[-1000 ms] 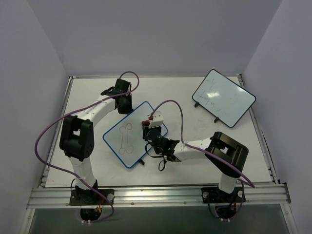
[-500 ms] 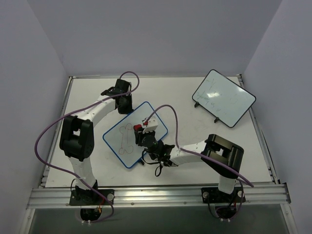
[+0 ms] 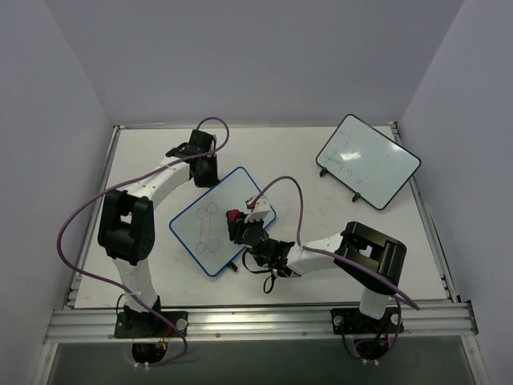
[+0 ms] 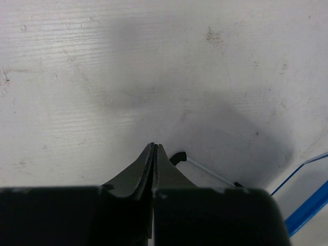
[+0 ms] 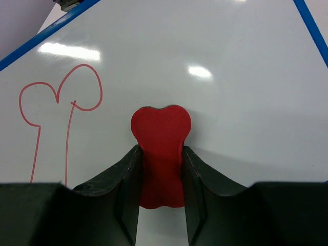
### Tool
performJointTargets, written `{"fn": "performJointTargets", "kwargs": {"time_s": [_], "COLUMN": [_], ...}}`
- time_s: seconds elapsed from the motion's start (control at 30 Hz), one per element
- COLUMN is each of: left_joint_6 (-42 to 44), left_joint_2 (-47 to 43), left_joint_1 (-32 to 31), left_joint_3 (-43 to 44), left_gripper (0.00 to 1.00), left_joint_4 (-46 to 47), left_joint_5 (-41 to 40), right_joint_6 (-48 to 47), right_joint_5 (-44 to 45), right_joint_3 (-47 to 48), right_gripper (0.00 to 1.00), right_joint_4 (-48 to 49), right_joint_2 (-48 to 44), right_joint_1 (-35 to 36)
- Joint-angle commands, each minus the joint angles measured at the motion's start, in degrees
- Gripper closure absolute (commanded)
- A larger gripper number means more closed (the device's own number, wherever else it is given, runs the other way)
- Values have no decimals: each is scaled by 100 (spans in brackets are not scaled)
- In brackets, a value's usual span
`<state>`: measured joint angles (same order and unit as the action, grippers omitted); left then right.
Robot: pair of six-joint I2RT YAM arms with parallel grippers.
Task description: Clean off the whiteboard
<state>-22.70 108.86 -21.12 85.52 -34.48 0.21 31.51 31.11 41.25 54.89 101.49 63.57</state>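
The blue-framed whiteboard (image 3: 210, 226) lies tilted at the table's middle with a red bone-shaped outline (image 3: 207, 228) drawn on it. My right gripper (image 3: 237, 220) is shut on a red eraser (image 3: 233, 215) that rests on the board's right part. In the right wrist view the eraser (image 5: 160, 128) sits between the fingers on the white surface (image 5: 236, 77), to the right of the red outline (image 5: 61, 97). My left gripper (image 3: 203, 171) is shut and empty at the board's back-left edge. Its wrist view shows closed tips (image 4: 154, 146) beside a black foot (image 4: 178, 157) and the blue frame (image 4: 306, 211).
A black-framed whiteboard (image 3: 368, 160) with faint marks stands at the back right. Purple cables loop over both arms, one (image 3: 284, 192) arching above the board's right edge. Raised rails (image 3: 256, 319) border the table.
My right gripper slid the eraser left across the board toward the outline, then back a little to the right. The left arm has not moved. The outline still shows.
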Motion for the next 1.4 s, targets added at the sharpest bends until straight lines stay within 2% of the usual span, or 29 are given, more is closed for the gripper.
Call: {"fn": "performJointTargets", "kwargs": {"time_s": [0.0, 0.83, 1.27, 1.33, 1.37], "left_joint_6": [2, 2, -15, -15, -15], "left_joint_2": [-163, -137, -181, -216, -233], "left_joint_1": [-120, -111, -102, -50, -15], "left_joint_3": [-44, -26, 18, 96, 123], "left_gripper": [95, 95, 95, 91, 85], "left_joint_4": [20, 11, -59, -111, -138], "left_joint_5": [138, 120, 41, 32, 32], "right_joint_6": [302, 585, 462, 418, 392], "right_joint_5": [-62, 44, 61, 62, 62], "right_joint_3": [-197, -715, -654, -567, -531], "right_gripper": [78, 78, 78, 78, 78], "right_joint_4": [-1454, -1411, -1525, -1639, -1675], "right_joint_2": [310, 2, -244, -375, -419], "right_joint_1": [-266, -688, -609, -583, -565]}}
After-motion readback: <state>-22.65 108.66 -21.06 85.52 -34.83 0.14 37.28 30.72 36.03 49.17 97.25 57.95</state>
